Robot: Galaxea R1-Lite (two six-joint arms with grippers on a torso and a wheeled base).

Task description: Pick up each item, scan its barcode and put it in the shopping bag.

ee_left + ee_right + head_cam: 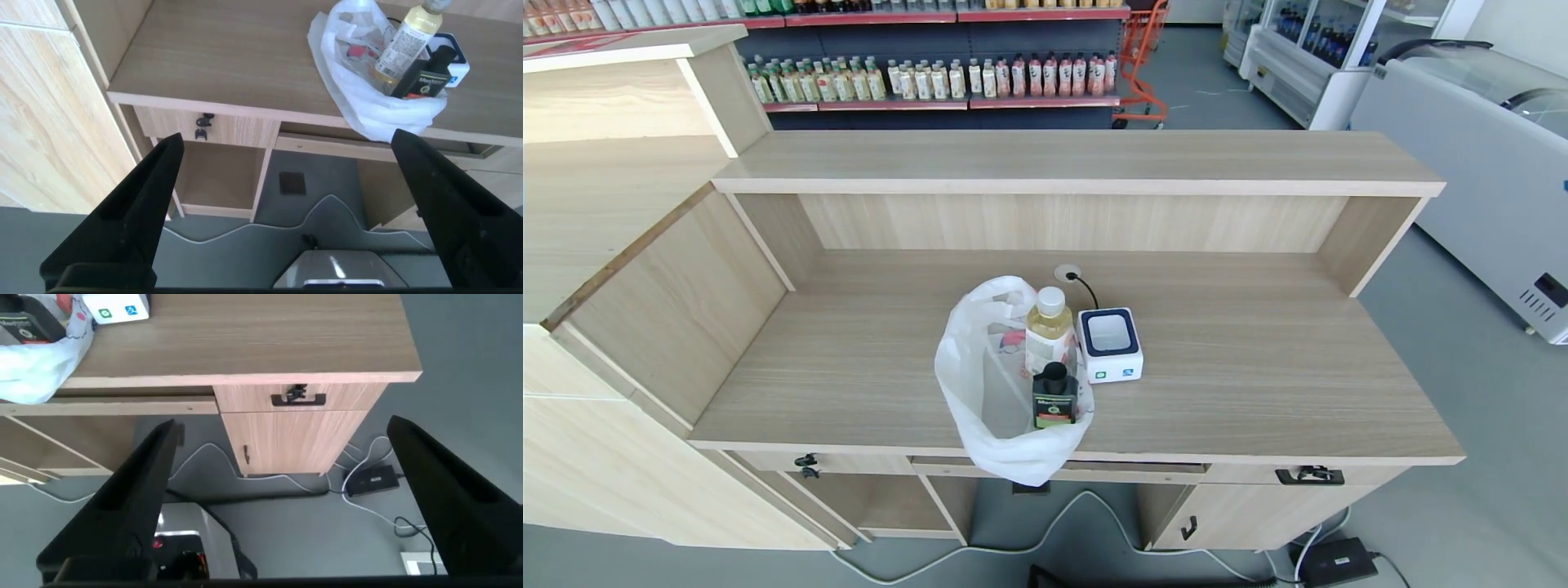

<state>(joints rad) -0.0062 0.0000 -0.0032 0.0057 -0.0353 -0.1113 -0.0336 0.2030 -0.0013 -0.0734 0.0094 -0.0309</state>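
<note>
Wooden counter (1258, 392) with a raised back ledge stands before store shelves (931, 82) stocked with rows of bottles.

1. Left gripper (286, 139): hangs below and in front of the counter's left front edge. Its two dark fingers (131, 220) are spread wide apart and hold nothing.
2. Shopping bag (964, 392): white plastic, mouth open, set at the middle of the counter. Its lower fold overhangs the front edge.
3. Bag contents: a small red-and-white item (1013, 339) lies deep inside, too veiled by the film to identify. A clear bottle (1048, 331) of yellowish liquid with a white cap stands upright at the bag's right side. A dark bottle (1054, 400) with a black cap stands just in front of it, its base hidden by the bag's rim.
4. Labels: the clear bottle carries a white label and the dark bottle a black one with a green and orange band. The print is too small to read.
5. Scanner (1109, 345): a white box with a dark-rimmed top window, just beside the bag. Its black cable (1086, 290) runs to a round hole behind.
6. Right gripper (282, 423): hangs below the counter's right front edge, fingers wide apart, empty.
</note>
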